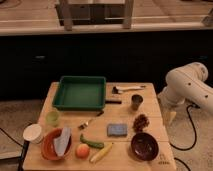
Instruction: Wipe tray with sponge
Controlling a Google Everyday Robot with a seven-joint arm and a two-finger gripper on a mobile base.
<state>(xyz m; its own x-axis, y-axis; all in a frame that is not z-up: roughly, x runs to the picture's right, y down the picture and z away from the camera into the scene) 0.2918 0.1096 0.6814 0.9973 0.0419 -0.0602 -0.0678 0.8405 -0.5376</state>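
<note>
A green rectangular tray (80,93) sits at the back left of the wooden table. A blue-grey sponge (117,130) lies flat on the table in front of the tray, towards the middle right. My white arm (192,85) bends in from the right. My gripper (169,116) hangs down beside the table's right edge, well to the right of the sponge and apart from both it and the tray.
Around the sponge: a dark cup (136,102), a brown cluster (141,121), a dark bowl (145,145), a banana (101,152), a green vegetable (91,142), a peach (82,150), an orange bowl with a grey cloth (55,144), a green cup (53,118), a white bowl (33,133), a white-handled brush (127,89).
</note>
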